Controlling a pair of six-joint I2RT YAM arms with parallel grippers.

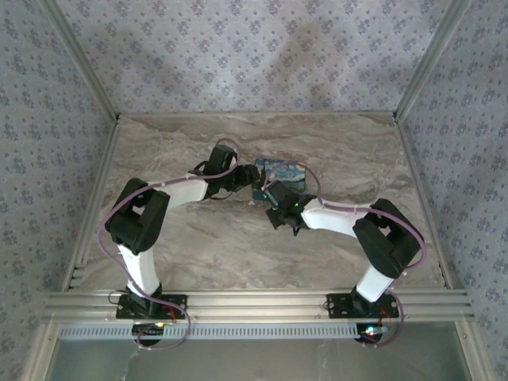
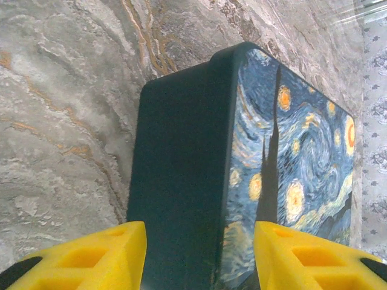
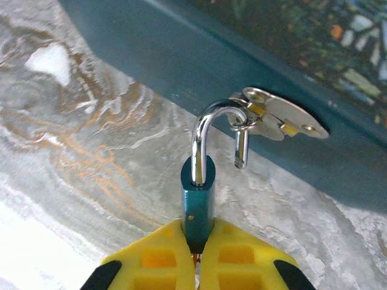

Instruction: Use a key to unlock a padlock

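- The marble-patterned table [image 1: 198,254] lies under both grippers.
- The box [image 2: 181,181], with dark teal walls and a lid painted in blue and yellow swirls, lies straight ahead of the left gripper [image 2: 199,232] and just beyond the right gripper [image 3: 198,235].
- The left gripper's yellow fingers [image 2: 84,257] stand apart, with the box's near end between them. I cannot tell whether they press on it.
- The right gripper's yellow fingers [image 3: 157,257] are pressed together on the padlock [image 3: 198,193], pinching its lower body.
- The padlock is a narrow teal-blue block, seen edge-on, which stands out ahead of the right fingertips and points at the box wall.
- A silvery hasp [image 3: 278,115] sits on that wall, ahead and to the right of the right gripper.
- The shackle [image 3: 208,124] is thin and bright. One leg is seated in the padlock's body. The other leg hangs free of the body, and the bend is hooked through the hasp's ring.
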